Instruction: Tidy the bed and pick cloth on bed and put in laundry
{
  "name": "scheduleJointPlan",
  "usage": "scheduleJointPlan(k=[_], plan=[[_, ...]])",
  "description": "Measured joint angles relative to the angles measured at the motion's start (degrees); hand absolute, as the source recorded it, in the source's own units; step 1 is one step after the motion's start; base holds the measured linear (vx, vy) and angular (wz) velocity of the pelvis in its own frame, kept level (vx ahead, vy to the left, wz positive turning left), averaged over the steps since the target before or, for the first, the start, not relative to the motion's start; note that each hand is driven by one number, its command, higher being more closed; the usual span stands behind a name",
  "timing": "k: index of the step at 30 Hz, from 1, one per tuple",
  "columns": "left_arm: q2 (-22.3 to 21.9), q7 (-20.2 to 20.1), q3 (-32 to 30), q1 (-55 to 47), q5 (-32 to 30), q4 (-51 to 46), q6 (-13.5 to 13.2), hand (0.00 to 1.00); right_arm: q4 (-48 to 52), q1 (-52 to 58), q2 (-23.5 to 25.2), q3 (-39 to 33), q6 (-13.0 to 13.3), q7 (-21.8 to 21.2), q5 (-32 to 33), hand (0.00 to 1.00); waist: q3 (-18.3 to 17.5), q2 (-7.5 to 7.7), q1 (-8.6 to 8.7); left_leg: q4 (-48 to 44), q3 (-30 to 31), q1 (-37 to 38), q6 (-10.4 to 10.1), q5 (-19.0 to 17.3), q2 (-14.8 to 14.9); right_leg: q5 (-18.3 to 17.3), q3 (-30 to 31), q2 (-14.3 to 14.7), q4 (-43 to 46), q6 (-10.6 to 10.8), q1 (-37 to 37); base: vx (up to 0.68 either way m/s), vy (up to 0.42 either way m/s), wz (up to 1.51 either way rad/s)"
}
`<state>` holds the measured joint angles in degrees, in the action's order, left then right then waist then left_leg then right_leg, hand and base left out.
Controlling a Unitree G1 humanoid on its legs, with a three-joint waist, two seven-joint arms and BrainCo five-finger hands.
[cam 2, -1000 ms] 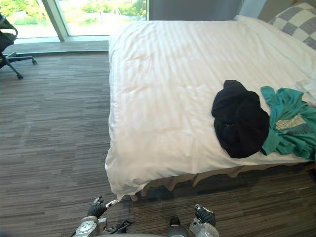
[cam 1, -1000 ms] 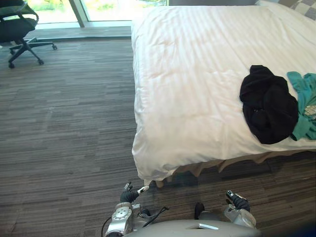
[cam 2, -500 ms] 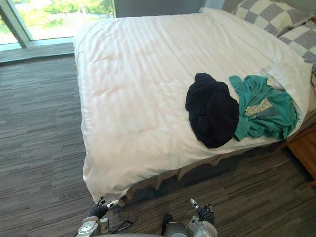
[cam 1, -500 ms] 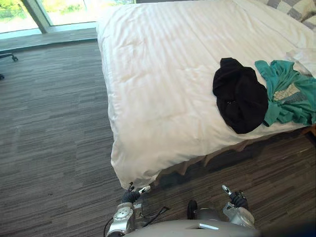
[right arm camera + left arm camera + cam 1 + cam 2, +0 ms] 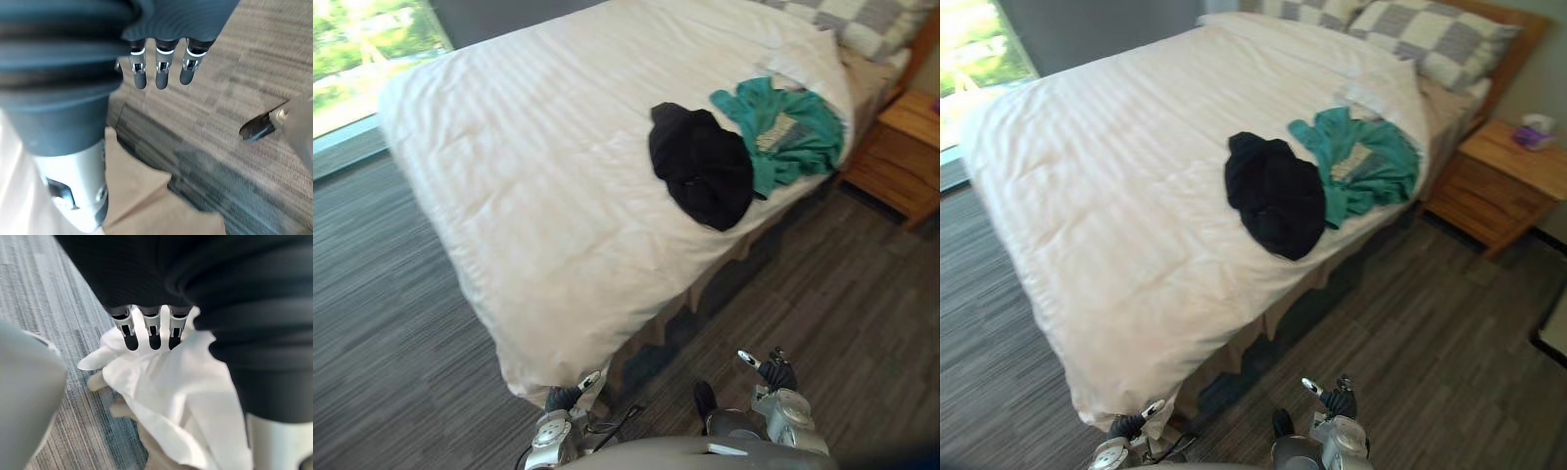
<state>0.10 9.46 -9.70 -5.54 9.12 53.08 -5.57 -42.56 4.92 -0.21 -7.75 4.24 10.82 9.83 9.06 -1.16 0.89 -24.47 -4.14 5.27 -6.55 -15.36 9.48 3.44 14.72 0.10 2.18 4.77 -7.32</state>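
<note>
Black garment (image 5: pixel 703 176) and teal shirt (image 5: pixel 808 127) lay touching on the white duvet (image 5: pixel 529 196).
Shirt sat at the garment's 2 o'clock; left hand (image 5: pixel 564 397) rested slack-fingered against the duvet corner; right hand (image 5: pixel 775 374) hung loose, empty.

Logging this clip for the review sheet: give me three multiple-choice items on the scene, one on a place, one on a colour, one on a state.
1. Where does the black garment lie?
A. in a basket
B. on the white duvet, near the bed's side edge
C. on a chair

2. What colour is the second garment, lying beside it toward the pillows?
A. red
B. yellow
C. teal

3. The right hand is:
A. open, holding nothing
B. shut on the black garment
C. shut on a pillow

Answers:
1 B: it rests on the duvet, near the edge.
2 C: the cloth next to it is teal.
3 A: in the right wrist view its fingers hang relaxed over the floor.
</note>
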Motion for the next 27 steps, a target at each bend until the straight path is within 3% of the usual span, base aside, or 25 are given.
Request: scheduleJointPlan(k=[1, 2, 4, 5, 7, 8, 9, 10, 11, 12, 13, 15, 17, 18, 19, 20, 21, 22, 23, 25, 27], plan=[[0.0, 0.3, 0.4, 0.6, 0.5, 0.0, -0.1, 0.0, 1.1, -0.1, 0.0, -0.1, 0.0, 0.0, 0.0, 0.0, -0.1, 0.2, 0.89, 3.6, 0.2, 0.3, 0.0, -1.8, 0.0, 1.2, -0.1, 0.2, -0.5, -0.4, -1.8, -0.17, 0.132, -0.25], [0.2, 0.4, 0.8, 1.4, 0.5, 0.1, -0.1, 0.0, 1.9, -0.1, 0.2, -0.1, 0.0, 0.0, 0.0, 0.0, 0.2, 0.56, 1.69, 7.2, -0.1, 0.8, 0.1, -3.3, -0.3, 3.4, -0.2, 0.2, -0.6, 0.6, -3.8, -0.17, 0.111, -0.12], [0.6, 0.4, 2.0, 3.1, 0.5, 0.1, -0.1, 0.0, 2.3, 0.1, 0.4, 0.0, 0.0, 0.1, 0.0, 0.0, 0.7, 1.25, 1.98, 11.2, -0.2, 1.3, 0.8, -5.1, -1.2, 6.5, 0.2, -0.1, -0.8, 3.2, -5.7, -0.19, 0.089, -0.1], [0.8, 0.4, 2.3, 3.6, 0.4, 0.1, -0.1, 0.0, 2.3, 0.4, 0.7, 0.0, 0.0, 0.1, 0.0, 0.0, 0.9, 1.75, 1.9, 12.3, -0.4, 1.9, 0.9, -5.2, -1.9, 7.2, 0.7, -0.6, -1.2, 3.5, -5.8, -0.2, 0.086, -0.44], [1.1, 0.3, 2.5, 3.6, 0.3, -0.1, -0.1, 0.0, 4.1, 1.0, 2.4, 1.1, -0.1, 0.1, 0.0, 0.0, 1.3, 3.53, 1.11, 12.2, -5.1, 3.2, 1.9, -5.1, -4.2, 10.5, 0.2, -1.8, -2.2, 1.9, -5.9, -0.24, 0.066, -0.91], [1.3, 0.3, 2.5, 3.3, 0.3, -0.2, -0.1, 0.0, 4.9, 1.2, 2.8, 1.7, -0.1, 0.1, -0.1, 0.0, 1.2, 3.89, 0.84, 12.0, -6.9, 3.2, 2.2, -5.2, -4.6, 9.3, -1.7, -2.3, -3.0, -0.8, -6.1, -0.26, 0.045, -1.21], [1.1, 0.3, 2.3, 3.3, 0.3, -0.3, -0.1, 0.0, 6.2, 0.8, 3.4, 1.9, -0.2, 0.0, -0.1, 0.0, 1.7, 2.98, 0.58, 11.8, -10.2, 3.0, 3.4, -4.7, -4.2, 4.5, -8.8, -3.3, -4.2, -8.5, -6.5, -0.18, 0.003, -1.21], [0.8, 0.4, 2.3, 3.3, 0.3, -1.1, -0.1, 0.0, 6.6, -0.7, 3.6, 2.0, -0.2, 0.0, -0.4, 0.0, 2.5, 0.8, 0.23, 12.5, -13.0, 2.8, 3.6, -4.0, -2.2, 2.1, -18.0, -3.7, 3.3, -7.4, -9.6, -0.16, -0.016, -1.11], [0.7, 0.4, 2.3, 3.3, 0.2, -1.5, -0.1, 0.0, 6.9, -0.7, 3.7, 2.0, -0.2, 0.0, -1.0, 0.0, 2.7, 0.55, 0.15, 12.7, -14.0, 2.6, 3.5, -3.6, -1.9, 1.1, -21.5, -4.5, 10.0, -7.3, -11.3, -0.09, -0.042, -0.9], [0.6, 0.4, 2.3, 2.8, 0.2, -2.0, 0.0, 0.0, 7.4, 0.3, 3.6, 1.9, -0.2, 0.1, -2.1, 0.0, 2.6, 0.72, 0.22, 13.4, -15.7, 3.3, 3.3, -3.2, -1.7, -2.9, -25.5, -6.1, 21.3, -7.5, -12.1, -0.03, -0.035, -0.69], [0.6, 0.4, 2.4, 2.1, 0.2, -2.3, 0.0, 0.0, 7.4, 1.3, 3.5, 2.0, -0.2, 0.1, -2.3, 0.0, 2.6, 0.49, 0.18, 13.9, -17.0, 4.0, 2.9, -3.0, -1.7, -7.9, -26.7, -6.4, 24.9, -6.0, -10.9, 0.0, -0.063, -0.76], [1.8, 0.4, 2.4, 1.1, 0.2, -2.0, 0.0, 0.0, 7.2, 2.8, 3.4, 2.9, -0.2, 0.0, -2.3, 0.0, 1.8, 2.57, 0.03, 14.0, -19.0, 5.0, 2.4, -2.6, -2.8, -13.5, -26.3, -6.0, 23.8, -5.2, -8.6, 0.04, -0.102, -0.83], [2.5, 0.4, 2.5, 0.9, 0.2, -1.3, 0.3, 0.0, 6.7, 3.0, 2.8, 4.1, -0.1, 0.0, -2.3, 0.0, 1.9, 2.68, 1.22, 13.3, -18.9, 4.2, 4.6, -0.1, -3.0, -10.3, -24.3, -3.6, 20.5, -6.0, -7.9, -0.01, -0.122, -0.75], [2.7, 0.3, 2.5, 0.9, 0.2, -1.0, 0.3, 0.0, 6.5, 3.0, 2.5, 4.5, -0.1, 0.0, -2.3, 0.0, 1.8, 3.24, 1.23, 13.2, -18.8, 3.7, 5.2, 0.4, -3.2, -9.0, -23.0, -2.9, 18.3, -5.9, -7.4, -0.07, -0.109, -0.96], [2.7, 0.0, 2.7, 0.4, 0.2, -0.9, 0.2, 0.0, 6.1, 1.7, 1.8, 5.3, -0.1, -0.2, -2.5, 0.0, 1.6, 2.9, 0.19, 16.4, -17.3, 3.4, 5.9, 0.7, -4.7, -5.4, -20.1, -1.1, 11.3, -4.5, -5.8, -0.13, -0.053, -1.32], [1.8, -0.9, 3.0, 0.2, -0.3, -1.3, -0.1, 0.0, 6.5, 0.8, 1.3, 4.3, -0.1, -0.4, -3.4, 0.0, 0.9, 1.36, 0.0, 19.7, -19.0, 3.0, 4.5, 1.5, -3.9, -10.9, -24.9, -2.6, 22.8, -7.8, -9.1, -0.12, -0.027, -1.14], [2.0, -0.9, 3.1, 0.4, -0.4, -1.2, 0.0, 0.0, 6.4, 0.8, 1.6, 4.0, -0.1, -0.4, -3.5, 0.0, 0.9, 2.14, 0.19, 19.7, -19.0, 3.1, 4.4, 1.6, -4.6, -13.2, -25.4, -4.0, 25.9, -7.2, -9.6, -0.02, -0.082, -0.66], [2.3, -0.9, 3.5, 0.7, -0.7, -1.3, 0.1, 0.0, 6.2, 1.8, 2.3, 4.0, -0.2, -0.5, -3.9, 0.0, 0.8, 4.37, 0.54, 19.5, -20.2, 3.8, 4.2, 1.9, -6.2, -19.0, -26.5, -8.4, 30.1, -3.9, -8.5, 0.06, -0.158, -0.32], [2.6, -0.9, 4.1, 0.9, -0.7, -1.3, 0.1, 0.0, 5.5, 2.1, 2.6, 4.5, -0.2, -0.7, -4.0, 0.0, -0.5, 6.32, 0.2, 19.0, -21.0, 3.9, 3.9, 1.6, -6.6, -20.4, -26.0, -8.1, 28.0, -4.6, -7.9, 0.07, -0.187, -0.5], [1.5, -1.5, 5.6, 0.3, -0.7, -1.1, 0.1, 0.0, 5.4, 2.3, 2.2, 5.5, -0.2, -0.7, -4.0, 0.0, -0.7, 3.69, -0.29, 17.3, -22.1, 3.7, 3.5, 2.5, -4.2, -16.3, -24.2, -3.9, 21.4, -5.5, -4.8, 0.03, -0.115, -0.66], [0.4, -2.0, 5.8, 0.8, -0.7, -1.1, 0.1, 0.0, 5.3, 2.3, 1.4, 6.2, -0.1, -0.7, -3.8, 0.0, -1.0, 3.13, -0.23, 16.5, -22.4, 3.6, 3.4, 4.4, -3.7, -13.7, -22.4, -2.6, 17.6, -5.8, -3.7, 0.02, -0.103, -0.66]])
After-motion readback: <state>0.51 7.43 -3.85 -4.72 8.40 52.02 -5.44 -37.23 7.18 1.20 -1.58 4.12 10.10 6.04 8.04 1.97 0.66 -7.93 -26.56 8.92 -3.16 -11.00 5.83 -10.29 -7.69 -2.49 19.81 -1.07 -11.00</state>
